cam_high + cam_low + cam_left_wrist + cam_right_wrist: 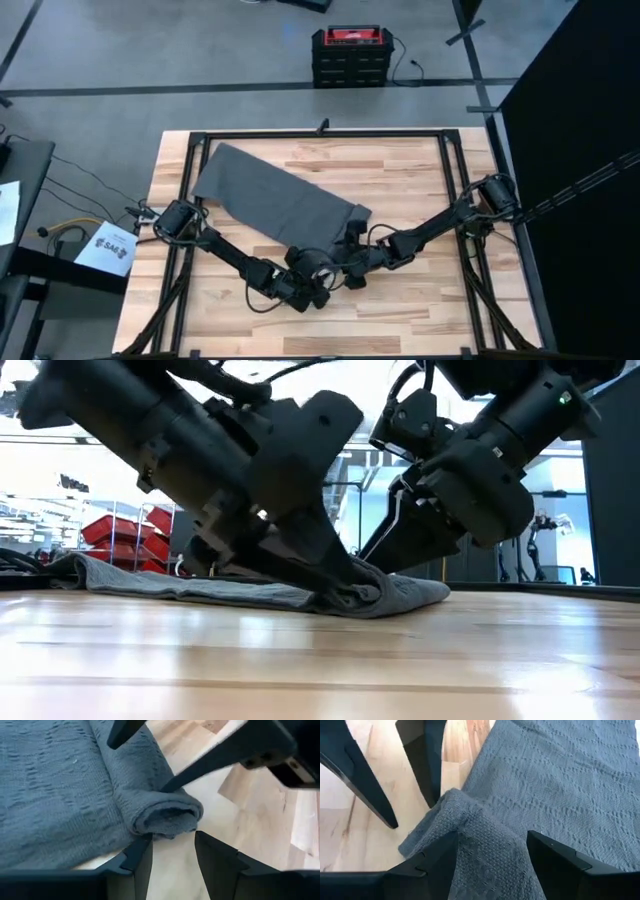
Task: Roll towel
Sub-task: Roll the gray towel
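So the towel [275, 200] lies slantwise on the table [420, 180], near end already curled into a small roll [167, 817]. My left claw [172, 857] is open right at that roll, my right claw [492, 865] open astride the cloth. Rolling's barely started; next I reckon both need to nudge it further together.

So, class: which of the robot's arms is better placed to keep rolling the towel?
Probably the right. The right gripper has the towel's raised fold between its open fingers, while the left gripper stands open just off the rolled end.
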`<state>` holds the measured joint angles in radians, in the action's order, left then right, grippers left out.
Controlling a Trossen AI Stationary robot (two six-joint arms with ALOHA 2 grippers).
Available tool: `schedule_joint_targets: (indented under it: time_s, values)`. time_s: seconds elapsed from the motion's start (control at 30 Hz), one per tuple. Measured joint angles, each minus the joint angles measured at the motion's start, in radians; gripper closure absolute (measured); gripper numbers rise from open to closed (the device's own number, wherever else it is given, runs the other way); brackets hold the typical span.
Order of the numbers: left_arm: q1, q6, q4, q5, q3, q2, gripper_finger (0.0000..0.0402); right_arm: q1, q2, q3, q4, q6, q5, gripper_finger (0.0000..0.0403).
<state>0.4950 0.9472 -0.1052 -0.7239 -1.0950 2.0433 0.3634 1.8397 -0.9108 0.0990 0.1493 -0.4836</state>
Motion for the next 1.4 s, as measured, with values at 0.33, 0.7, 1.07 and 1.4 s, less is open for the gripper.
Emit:
schedule_joint_targets:
  time_s: [0.33, 0.7, 1.07, 1.4]
  values:
    - [-0.023, -0.009, -0.022, 0.006, 0.0, 0.02, 0.0268, 0.001, 0.0, -0.001, 0.029, -0.001, 0.0, 0.0177]
    - [-0.039, -0.049, -0.102, 0.024, -0.001, 0.039, 0.0268, 0.003, -0.005, -0.001, 0.026, -0.016, -0.001, 0.0177]
    - [-0.023, -0.045, -0.09, 0.043, -0.002, 0.039, 0.0268, -0.013, 0.049, -0.001, 0.094, -0.027, 0.038, 0.0177]
    - [-0.024, -0.042, -0.073, 0.053, -0.002, 0.037, 0.0268, -0.013, 0.076, -0.002, 0.119, -0.019, 0.033, 0.0177]
